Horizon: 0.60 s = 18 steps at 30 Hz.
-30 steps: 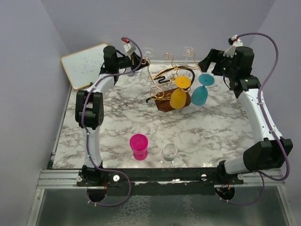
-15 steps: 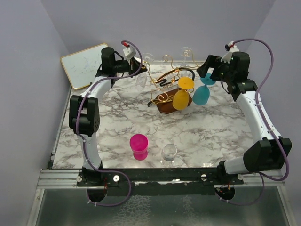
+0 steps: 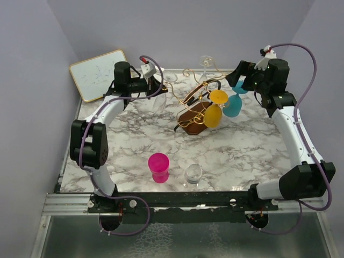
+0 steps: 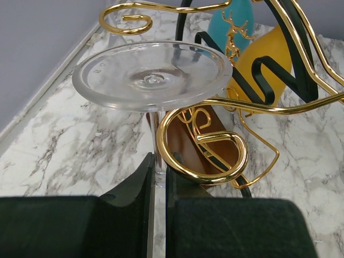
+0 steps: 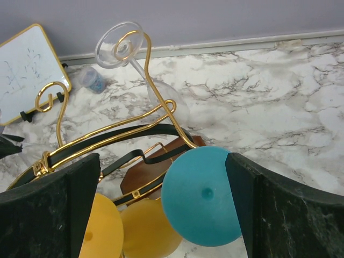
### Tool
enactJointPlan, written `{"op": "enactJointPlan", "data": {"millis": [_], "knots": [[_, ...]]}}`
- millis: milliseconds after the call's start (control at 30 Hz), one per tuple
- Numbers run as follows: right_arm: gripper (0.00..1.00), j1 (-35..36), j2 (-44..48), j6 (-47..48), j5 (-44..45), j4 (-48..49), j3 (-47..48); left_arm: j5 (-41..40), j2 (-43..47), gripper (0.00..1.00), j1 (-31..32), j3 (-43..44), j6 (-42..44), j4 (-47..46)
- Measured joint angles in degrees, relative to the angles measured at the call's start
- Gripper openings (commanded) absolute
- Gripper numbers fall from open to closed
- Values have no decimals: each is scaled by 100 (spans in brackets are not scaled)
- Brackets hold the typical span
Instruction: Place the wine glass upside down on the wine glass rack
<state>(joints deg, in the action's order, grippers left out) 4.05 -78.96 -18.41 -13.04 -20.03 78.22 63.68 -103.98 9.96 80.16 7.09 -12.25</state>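
Observation:
My left gripper (image 4: 159, 167) is shut on the thin stem of a clear wine glass (image 4: 153, 78), held upside down with its round foot on top. The stem stands against the left side of a gold spiral loop (image 4: 207, 156) of the wine glass rack (image 3: 192, 115), which leans right on its brown base. In the top view the left gripper (image 3: 158, 86) is at the rack's left. My right gripper (image 5: 164, 161) is open, its fingers either side of the foot of a teal glass (image 5: 204, 196) hanging on the rack. The right gripper (image 3: 239, 75) is at the rack's right.
A yellow glass (image 3: 213, 115) hangs upside down beside the teal glass (image 3: 232, 105), and another clear glass (image 5: 118, 43) hangs at the rack's back. A pink cup (image 3: 159, 166) and a clear glass (image 3: 193, 173) stand near the front edge. A whiteboard (image 3: 97, 74) leans at the back left.
The left arm has swung toward the front with the clear glass. The rack has turned, its left end toward the front, carrying the hung glasses with it. The right gripper has barely moved.

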Motion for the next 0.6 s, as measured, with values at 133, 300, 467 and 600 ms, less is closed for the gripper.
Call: {"op": "enactJointPlan", "data": {"millis": [133, 300, 467, 600], "knots": [[99, 0, 13, -39, -42, 55, -11, -37, 282, 0, 105, -350, 157, 83], [99, 0, 162, -76, -57, 85, -162, -168, 557, 0, 195, -780, 286, 9], [99, 0, 199, -83, -57, 146, -210, -337, 599, 0, 219, -881, 321, -306], [100, 0, 199, -92, -55, 210, -212, -437, 533, 0, 201, -879, 275, -715]]}}
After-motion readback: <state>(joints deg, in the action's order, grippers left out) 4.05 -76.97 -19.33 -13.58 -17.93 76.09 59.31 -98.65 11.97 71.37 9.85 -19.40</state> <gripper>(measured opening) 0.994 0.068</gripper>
